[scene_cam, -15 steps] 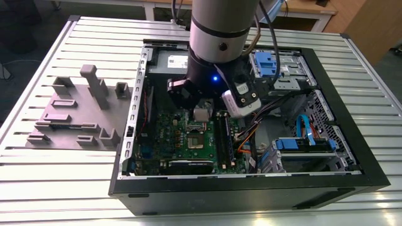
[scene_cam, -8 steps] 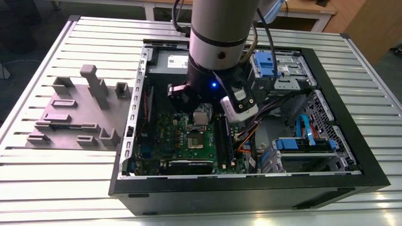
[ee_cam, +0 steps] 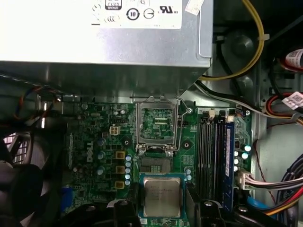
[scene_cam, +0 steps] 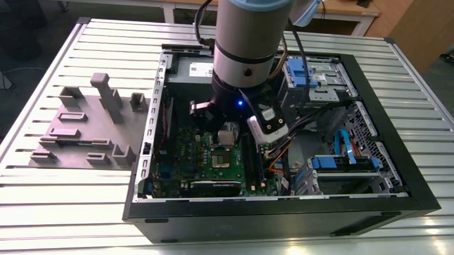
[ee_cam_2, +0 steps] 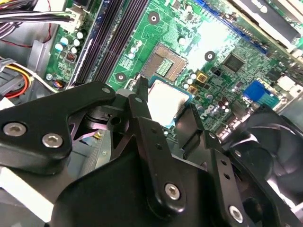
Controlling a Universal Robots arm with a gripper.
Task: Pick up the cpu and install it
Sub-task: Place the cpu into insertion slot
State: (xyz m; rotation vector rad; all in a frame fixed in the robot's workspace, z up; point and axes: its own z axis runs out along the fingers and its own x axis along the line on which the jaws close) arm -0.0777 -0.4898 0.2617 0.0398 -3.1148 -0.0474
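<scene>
The cpu [ee_cam: 162,196], a small square chip with a silvery top, sits between the black fingers [ee_cam: 122,208] of my gripper [ee_cam: 163,209], which is shut on it. In the second wrist view the cpu [ee_cam_2: 165,100] hangs a little above the green motherboard [ee_cam_2: 218,38], just beside the open socket [ee_cam_2: 165,64]. The socket [ee_cam: 156,163] shows bare contacts and its metal lid [ee_cam: 156,124] is flipped up. In the exterior view my gripper [scene_cam: 225,137] is inside the open computer case, over the motherboard [scene_cam: 206,164].
A silver power supply [ee_cam: 104,52] stands close beyond the socket. Memory slots [ee_cam: 215,156] and bundled cables [ee_cam: 279,184] lie to one side, a black fan [ee_cam_2: 270,142] to the other. A grey fixture [scene_cam: 85,127] rests on the slatted table at the exterior view's left.
</scene>
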